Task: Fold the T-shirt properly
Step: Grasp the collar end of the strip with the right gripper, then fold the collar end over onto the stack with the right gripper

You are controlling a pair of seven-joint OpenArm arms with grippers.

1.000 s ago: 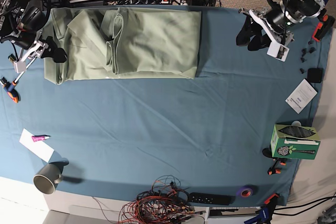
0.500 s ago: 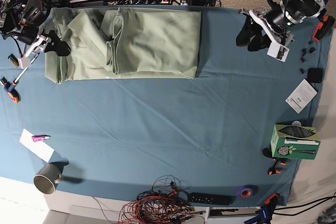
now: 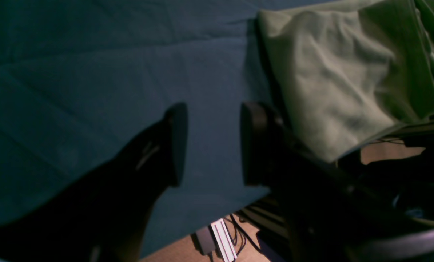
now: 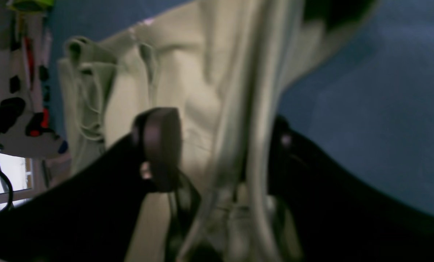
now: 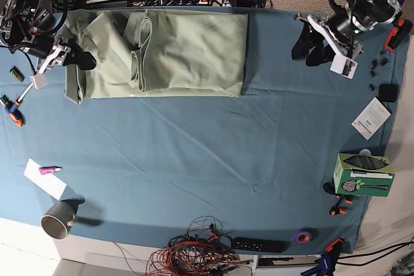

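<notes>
The T-shirt (image 5: 187,50) lies folded into a long pale-green band at the far left of the teal table cloth (image 5: 194,159). My right gripper (image 5: 76,63) is at its left end. In the right wrist view the right gripper (image 4: 224,149) is open, and its dark fingers straddle a bunched fold of the T-shirt (image 4: 202,91). My left gripper (image 5: 309,48) hovers at the far right, apart from the shirt. In the left wrist view the left gripper (image 3: 211,145) is open over bare cloth with nothing between its fingers, and the T-shirt (image 3: 333,72) shows to its upper right.
A grey mug (image 5: 58,219), a pink marker (image 5: 48,170) and white paper sit near the front left. Tangled wires (image 5: 194,253), a remote (image 5: 259,245) and a tape roll (image 5: 303,235) line the front edge. A green box (image 5: 362,174) and white card (image 5: 370,118) lie at the right.
My right gripper has moved inward onto the shirt's left end, and that end has bunched toward the middle. Its jaws have narrowed slightly. The left arm has barely moved.
</notes>
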